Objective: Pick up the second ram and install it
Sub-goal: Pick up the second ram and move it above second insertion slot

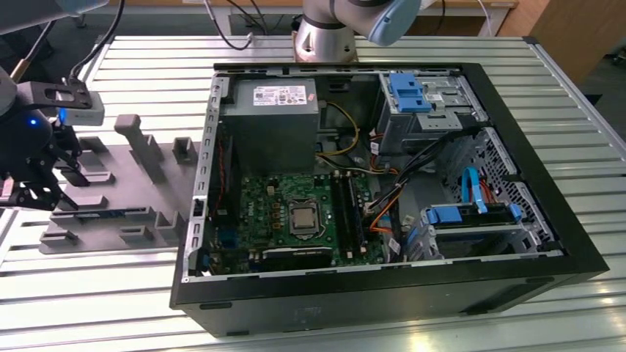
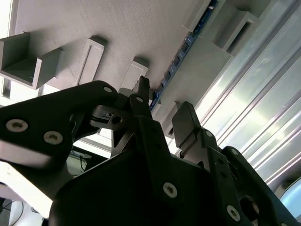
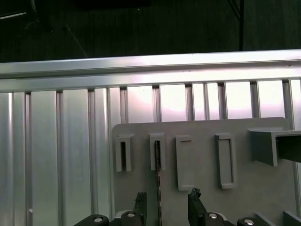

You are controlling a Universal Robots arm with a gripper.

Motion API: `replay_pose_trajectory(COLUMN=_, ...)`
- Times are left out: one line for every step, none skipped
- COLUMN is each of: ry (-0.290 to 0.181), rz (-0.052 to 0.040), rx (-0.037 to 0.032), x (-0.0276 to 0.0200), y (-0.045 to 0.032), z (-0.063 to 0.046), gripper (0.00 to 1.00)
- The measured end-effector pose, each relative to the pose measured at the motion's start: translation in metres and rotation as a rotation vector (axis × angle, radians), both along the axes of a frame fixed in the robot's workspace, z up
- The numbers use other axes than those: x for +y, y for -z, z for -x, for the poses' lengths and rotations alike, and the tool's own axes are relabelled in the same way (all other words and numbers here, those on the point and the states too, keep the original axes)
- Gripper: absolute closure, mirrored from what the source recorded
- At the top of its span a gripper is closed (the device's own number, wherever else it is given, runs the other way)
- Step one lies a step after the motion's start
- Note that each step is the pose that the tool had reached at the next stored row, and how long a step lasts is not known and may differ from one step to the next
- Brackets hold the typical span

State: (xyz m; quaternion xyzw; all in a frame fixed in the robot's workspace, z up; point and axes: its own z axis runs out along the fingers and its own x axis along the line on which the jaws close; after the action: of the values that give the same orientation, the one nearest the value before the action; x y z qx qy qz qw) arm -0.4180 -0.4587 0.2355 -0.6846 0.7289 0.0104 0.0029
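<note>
Gripper [image 3: 167, 197], fingers spread apart and holding nothing, poised low over the gray holder plate [image 3: 202, 155] at the exterior view's left. The second ram [image 3: 158, 181] stands on edge in the plate's slots, in line with the gap between the fingers. The plate lies on the slatted metal table [image 1: 117, 293], beside the open computer case [image 1: 577, 264].

ram stick [image 2: 186, 47]: 1 | computer case [image 1: 391, 293]: 1 | blue clips [image 1: 403, 92]: perhaps 2

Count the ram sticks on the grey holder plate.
1. The second ram stands on edge on the grey holder plate, at the exterior view's left of the computer case, under the open tool. Another could be hidden behind the tool.
</note>
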Motion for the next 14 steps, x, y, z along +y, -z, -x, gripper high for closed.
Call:
replay_pose_trajectory(ry=0.0, rz=0.0001, rx=0.0, x=0.0, y=0.0011, z=0.0, gripper=0.53)
replay_pose_trajectory(ry=0.0, rz=0.0002, rx=-0.0001, x=0.0, y=0.0024, z=0.0, gripper=0.53)
replay_pose_trajectory(ry=0.0, rz=0.0002, rx=-0.0001, x=0.0, y=0.0036, z=0.0, gripper=0.53)
replay_pose_trajectory(ry=0.0, rz=0.0003, rx=-0.0001, x=0.0, y=0.0049, z=0.0, gripper=0.53)
replay_pose_trajectory(ry=0.0, rz=0.0003, rx=-0.0001, x=0.0, y=0.0062, z=0.0, gripper=0.53)
replay_pose_trajectory(ry=0.0, rz=0.0003, rx=-0.0002, x=0.0, y=0.0075, z=0.0, gripper=0.53)
replay_pose_trajectory(ry=0.0, rz=0.0003, rx=-0.0003, x=-0.0001, y=0.0087, z=0.0, gripper=0.53)
replay_pose_trajectory(ry=0.0, rz=0.0003, rx=-0.0003, x=-0.0001, y=0.01, z=0.0, gripper=0.53)
replay_pose_trajectory(ry=0.0, rz=0.0003, rx=-0.0003, x=-0.0001, y=0.0111, z=0.0, gripper=0.53)
replay_pose_trajectory(ry=-0.001, rz=0.0003, rx=-0.0004, x=-0.0001, y=0.0124, z=0.0, gripper=0.53)
replay_pose_trajectory(ry=-0.001, rz=0.0004, rx=-0.0003, x=-0.0003, y=0.0135, z=0.0, gripper=0.53)
replay_pose_trajectory(ry=-0.001, rz=0.0005, rx=-0.0004, x=-0.0004, y=0.0146, z=0.0, gripper=0.53)
replay_pose_trajectory(ry=-0.002, rz=0.0007, rx=-0.0004, x=-0.0006, y=0.0157, z=0.0, gripper=0.53)
replay_pose_trajectory(ry=-0.003, rz=0.0009, rx=-0.0006, x=-0.0006, y=0.0165, z=0.0, gripper=0.53)
